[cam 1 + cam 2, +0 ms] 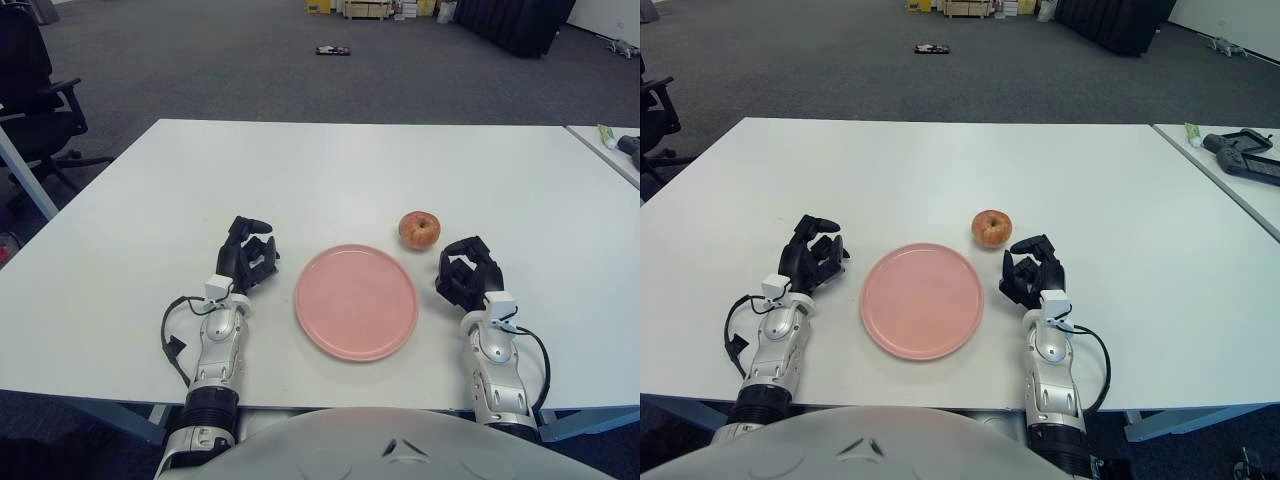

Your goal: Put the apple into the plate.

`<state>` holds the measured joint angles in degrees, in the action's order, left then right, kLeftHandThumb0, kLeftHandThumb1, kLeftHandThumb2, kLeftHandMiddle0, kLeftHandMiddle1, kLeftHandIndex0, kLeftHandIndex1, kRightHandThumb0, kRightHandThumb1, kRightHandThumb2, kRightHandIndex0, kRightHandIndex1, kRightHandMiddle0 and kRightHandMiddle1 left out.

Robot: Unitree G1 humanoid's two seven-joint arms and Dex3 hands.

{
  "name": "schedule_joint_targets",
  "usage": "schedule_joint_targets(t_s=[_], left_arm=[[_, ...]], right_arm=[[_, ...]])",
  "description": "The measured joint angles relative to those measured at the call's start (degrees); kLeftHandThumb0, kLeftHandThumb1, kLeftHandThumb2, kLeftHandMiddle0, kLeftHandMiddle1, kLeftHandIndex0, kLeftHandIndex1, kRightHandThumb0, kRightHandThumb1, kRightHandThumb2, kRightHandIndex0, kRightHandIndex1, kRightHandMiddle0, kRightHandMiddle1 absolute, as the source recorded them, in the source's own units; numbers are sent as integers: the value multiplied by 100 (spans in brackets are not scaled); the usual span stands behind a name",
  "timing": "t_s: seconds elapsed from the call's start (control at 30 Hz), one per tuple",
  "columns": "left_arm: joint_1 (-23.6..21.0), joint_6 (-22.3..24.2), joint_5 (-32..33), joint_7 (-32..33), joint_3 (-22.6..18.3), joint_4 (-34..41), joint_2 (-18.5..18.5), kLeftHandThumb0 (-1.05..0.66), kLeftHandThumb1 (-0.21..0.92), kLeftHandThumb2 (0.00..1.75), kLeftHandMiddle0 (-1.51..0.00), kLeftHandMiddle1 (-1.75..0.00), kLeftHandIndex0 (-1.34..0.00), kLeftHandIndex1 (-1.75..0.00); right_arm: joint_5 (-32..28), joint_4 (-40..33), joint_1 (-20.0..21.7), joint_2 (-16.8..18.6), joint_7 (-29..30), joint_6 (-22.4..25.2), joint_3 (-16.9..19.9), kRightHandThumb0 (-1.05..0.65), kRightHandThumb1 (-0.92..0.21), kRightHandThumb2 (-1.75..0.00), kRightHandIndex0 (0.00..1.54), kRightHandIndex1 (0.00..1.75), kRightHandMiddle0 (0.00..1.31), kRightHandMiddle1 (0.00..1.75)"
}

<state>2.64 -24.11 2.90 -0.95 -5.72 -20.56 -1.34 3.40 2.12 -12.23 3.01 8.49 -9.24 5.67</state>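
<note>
2 hands are seen over the near part of the table (330, 160), 1 on each side of the plate (356, 301). Right hand (468, 274): placed just right of the plate, toward the near right corner, black fingers (462, 250) curled loosely inward, nothing held between them. Whether the palm touches the tabletop cannot be told. The forearm runs back to the near edge, with a black cable looped beside the wrist.

Apple (419, 229): noted just beyond the right hand's fingertips and slightly to their left, a narrow gap of bare table visible between them. It is red and yellow, stem dimple up, sitting on the table off the plate's far right rim, close to the rim but not on it.

Plate: pink, round, lying flat at the middle of the near edge, nothing on it.

Left hand (246, 257): shown just left of the plate, fingers likewise curled, nothing grasped.

1 second table (1230, 175) is seen beyond the right edge, carrying a dark device (1245, 155). 1 office chair (35, 90) stands off the far left corner.
</note>
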Motion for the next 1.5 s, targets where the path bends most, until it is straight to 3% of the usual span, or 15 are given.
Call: schedule_joint_targets(t_s=[0.7,0.77,0.93,1.07,1.13,1.2,1.23,1.33,1.5], left_arm=[[0,-3,-111,69,14,-2,0,-40,61,96,-67,-175,-39,-175],[0,-3,-109,69,14,-3,-2,-40,61,96,-66,-175,-39,-175],[0,-3,-101,69,10,-2,-17,-40,61,95,-65,-175,-39,-175],[0,-2,-85,69,5,1,-35,-40,61,95,-66,-175,-39,-175],[0,-1,-84,71,6,4,-40,-40,61,95,-67,-175,-39,-175],[0,6,-95,83,11,11,-47,-40,61,95,-67,-175,-39,-175],[0,7,-102,88,11,16,-49,-40,61,95,-67,-175,-39,-175],[2,13,-107,97,9,18,-47,-40,61,95,-68,-175,-39,-175],[2,21,-105,106,-2,24,-44,-40,61,96,-67,-175,-39,-175]], right_arm=[[385,-3,158,-4,428,-406,-61,-39,-63,-92,79,175,37,175],[504,14,266,-20,533,-518,-64,-38,-70,-83,66,175,33,175],[826,73,586,-81,765,-653,-102,-36,-87,-60,54,137,22,175],[1105,72,817,-179,830,-749,-226,-35,-91,-54,22,110,19,175],[1218,74,894,-276,827,-832,-292,-47,-87,-62,11,89,10,136],[1422,87,955,-406,823,-922,-394,-56,-82,-68,6,68,5,110],[1504,117,985,-465,827,-953,-424,-64,-80,-67,4,48,3,91],[1740,399,1167,-644,901,-1036,-471,-76,-77,-63,1,17,1,58],[2053,658,1305,-865,1041,-1005,-507,-87,-73,-56,0,3,0,19]])
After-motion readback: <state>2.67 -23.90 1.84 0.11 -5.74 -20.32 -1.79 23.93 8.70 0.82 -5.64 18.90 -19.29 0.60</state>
